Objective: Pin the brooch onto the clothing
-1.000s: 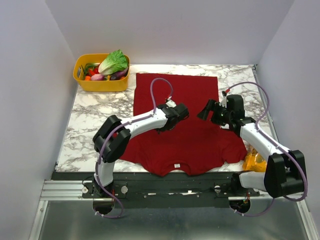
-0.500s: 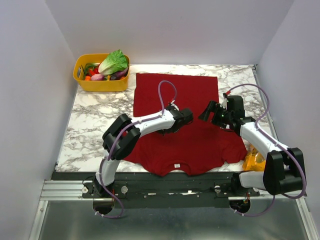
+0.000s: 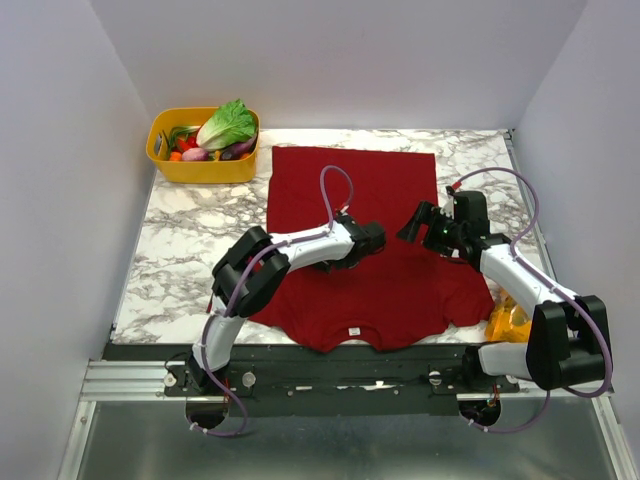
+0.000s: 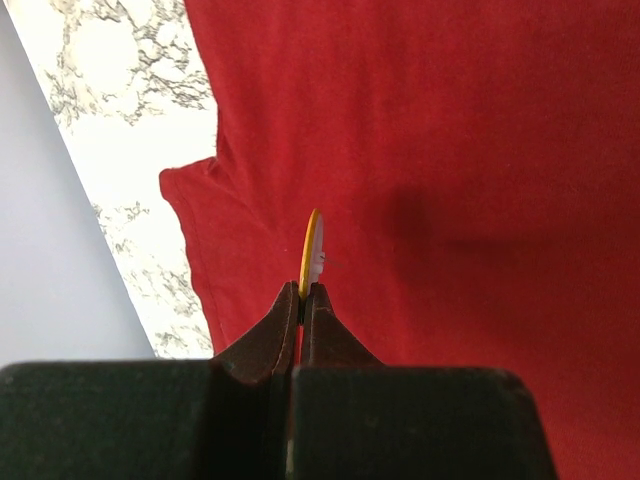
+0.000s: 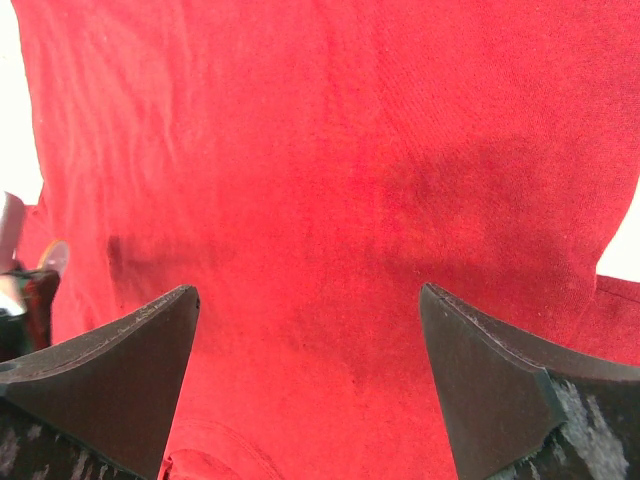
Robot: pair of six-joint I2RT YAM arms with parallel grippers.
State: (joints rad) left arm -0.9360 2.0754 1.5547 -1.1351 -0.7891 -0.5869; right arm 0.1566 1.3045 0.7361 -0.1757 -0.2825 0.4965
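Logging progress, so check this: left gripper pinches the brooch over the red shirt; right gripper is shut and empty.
One error: the right gripper is open, jaws wide apart, per the right wrist view. The left gripper does pinch the brooch over the red shirt.

Brooch (image 4: 312, 248) presents edge-on; its face cannot be seen. Right arm (image 3: 520, 282) covers most of the orange snack bag (image 3: 507, 322).

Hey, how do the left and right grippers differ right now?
The left gripper is shut; the right gripper stands wide open. The left gripper pinches the brooch, seen edge-on from its wrist camera; the right gripper holds nothing. Both are above the red T-shirt.
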